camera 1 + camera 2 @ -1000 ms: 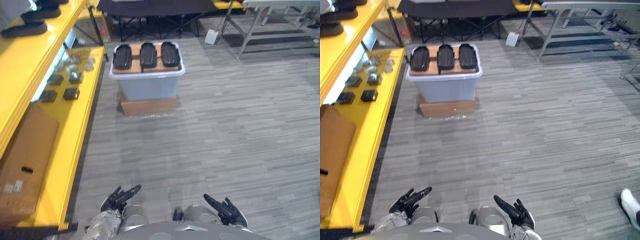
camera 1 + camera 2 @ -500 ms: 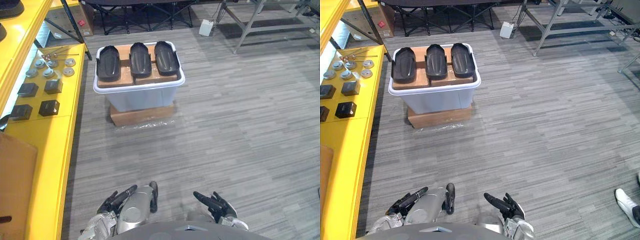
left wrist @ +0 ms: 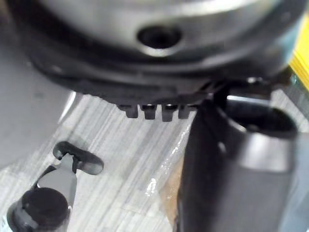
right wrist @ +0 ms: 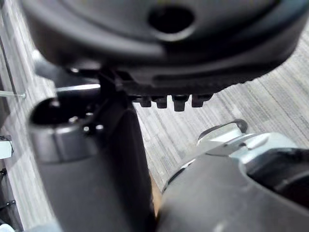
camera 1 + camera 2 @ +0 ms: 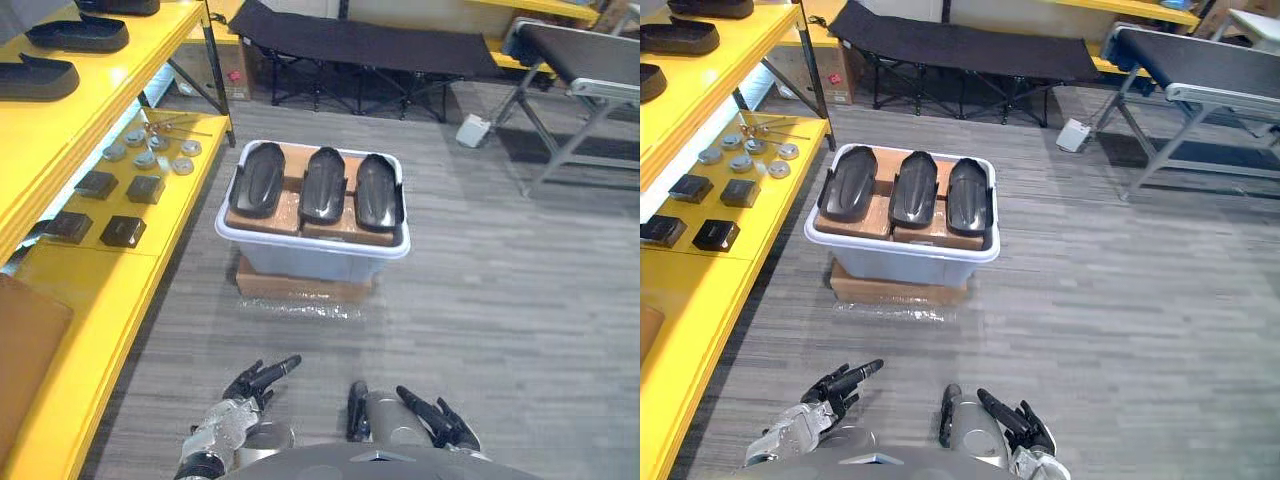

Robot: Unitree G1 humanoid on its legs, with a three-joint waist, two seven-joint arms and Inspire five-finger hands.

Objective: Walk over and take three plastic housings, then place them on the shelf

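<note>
Three black plastic housings lie side by side on brown cardboard in a white bin: the left housing, the middle housing and the right housing. The bin stands on a cardboard box on the floor ahead of me. My left hand hangs low at the near left, fingers straight, holding nothing. My right hand hangs low at the near right, fingers relaxed and empty. Both hands are well short of the bin. The yellow shelf runs along my left.
The lower shelf board carries small black blocks and round metal parts. More black housings sit on the upper board. A black folding cot and a conveyor frame stand at the back. Grey floor lies open to the right.
The camera has moved and turned, so the bin now appears nearer the middle of the view. Both hands still hang low and empty.
</note>
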